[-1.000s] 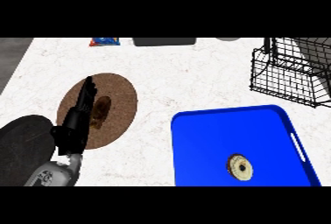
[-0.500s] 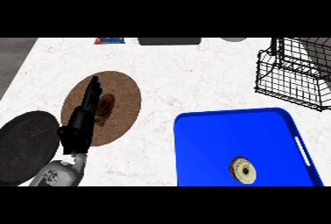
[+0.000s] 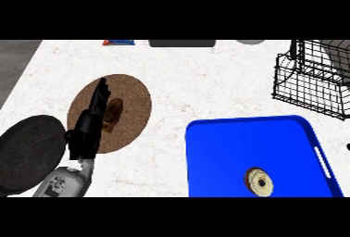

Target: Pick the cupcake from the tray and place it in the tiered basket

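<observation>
Cupcake status: the small round cupcake with pale frosting and a dark centre sits on the bright blue rectangular tray, near-right part of the tray, close to its near edge, upright as far as I can tell from straight above. I expect it to be light, soft on top and easy to squash or smear, so I'd take it low by the sides of the base, thumb against fingers, not down onto the frosting. My left hand is over the brown round wooden board at the left, fingers straight and pointing far, holding nothing; a dark smudge lies on the board under it, looks like its shadow. That puts the cupcake well apart from this hand, to the right and nearer. Right hand is barely visible, just a dark fingertip at the right edge. The black wire tiered basket stands at the far right, beyond the tray's far edge. A dark round plate sits near-left.
</observation>
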